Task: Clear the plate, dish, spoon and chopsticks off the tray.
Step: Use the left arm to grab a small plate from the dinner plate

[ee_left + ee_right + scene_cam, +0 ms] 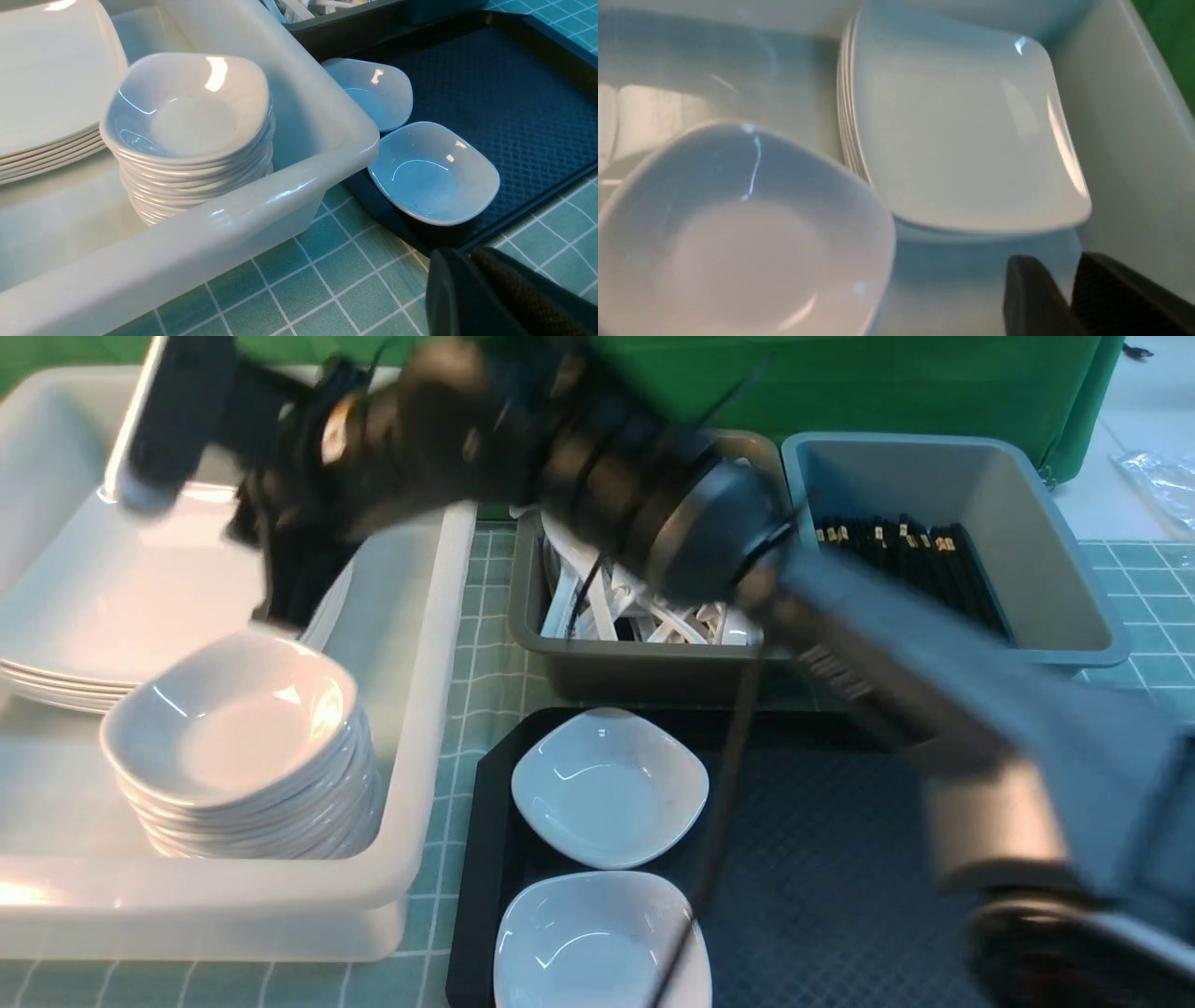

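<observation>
The front view looks forward and down from between the arms, with the black tray (pixel 840 859) at 6 o'clock and the white tub (pixel 439 709) at 9. The left wrist view sits low and near the tub's corner, facing across it to the tray; both views share the two small dishes (pixel 609 789). The right wrist view hangs close inside the tub, over its stack of plates (pixel 962 140)

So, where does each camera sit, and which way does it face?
Front: between the arms, facing forward and down on tray and white tub; right arm crosses.
Left wrist: on the left arm, facing tub and tray; shut left gripper shows.
Right wrist: over the tub, facing down on the plate stack; right gripper shows.
All three share the dish stack.
</observation>
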Action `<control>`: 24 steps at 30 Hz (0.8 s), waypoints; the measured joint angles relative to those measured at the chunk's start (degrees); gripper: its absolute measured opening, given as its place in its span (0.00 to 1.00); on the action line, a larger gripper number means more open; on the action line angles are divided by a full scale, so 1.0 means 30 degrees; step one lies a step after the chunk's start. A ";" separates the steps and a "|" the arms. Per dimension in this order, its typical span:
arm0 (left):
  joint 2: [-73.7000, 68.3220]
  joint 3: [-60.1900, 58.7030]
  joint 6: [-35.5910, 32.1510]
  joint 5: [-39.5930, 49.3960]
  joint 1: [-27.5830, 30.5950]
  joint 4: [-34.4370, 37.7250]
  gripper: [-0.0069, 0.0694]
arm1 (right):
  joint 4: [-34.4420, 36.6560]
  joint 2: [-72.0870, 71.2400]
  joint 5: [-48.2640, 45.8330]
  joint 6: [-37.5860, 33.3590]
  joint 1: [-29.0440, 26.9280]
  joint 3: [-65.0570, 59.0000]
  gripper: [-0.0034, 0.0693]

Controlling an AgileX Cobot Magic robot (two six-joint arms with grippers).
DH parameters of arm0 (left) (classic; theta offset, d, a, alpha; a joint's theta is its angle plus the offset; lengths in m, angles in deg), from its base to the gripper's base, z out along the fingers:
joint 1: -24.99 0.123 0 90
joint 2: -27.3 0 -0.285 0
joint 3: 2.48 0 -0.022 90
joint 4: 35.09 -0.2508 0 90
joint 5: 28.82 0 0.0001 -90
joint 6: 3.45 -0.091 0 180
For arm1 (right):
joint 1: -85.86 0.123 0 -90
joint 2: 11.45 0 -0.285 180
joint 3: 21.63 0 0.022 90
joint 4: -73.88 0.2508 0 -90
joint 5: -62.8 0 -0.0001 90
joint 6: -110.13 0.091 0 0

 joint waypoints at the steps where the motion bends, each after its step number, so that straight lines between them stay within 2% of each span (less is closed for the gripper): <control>1: -0.0099 0.0000 0.0000 0.0000 0.0000 0.0000 0.11 | -0.0579 -0.0488 -0.1172 0.0672 0.0000 0.0000 0.25; 8: -0.3018 0.0017 -0.1877 -0.0291 0.0000 0.0446 0.11 | -0.2509 -0.2847 -0.5726 0.3348 -0.0014 0.0000 0.11; 11: -0.5560 0.0017 -0.3102 -0.1405 0.0000 0.1381 0.11 | -0.4654 -0.4377 -0.5757 0.5650 -0.0014 -0.1042 0.07; 14: -0.7073 0.0017 -0.4057 -0.2069 0.0000 0.2335 0.11 | -0.5669 -0.5881 -0.5757 0.6674 -0.0014 -0.2419 0.07; 23: -1.5527 0.0017 -0.9403 -0.5422 -0.0202 0.6928 0.11 | -0.6653 -1.7817 -0.5441 1.1822 -0.0014 -1.7802 0.07; 24: -1.5850 0.0017 -0.9595 -0.5507 -0.0305 0.6987 0.11 | -0.6653 -1.8068 -0.5370 1.1953 -0.0014 -1.8160 0.07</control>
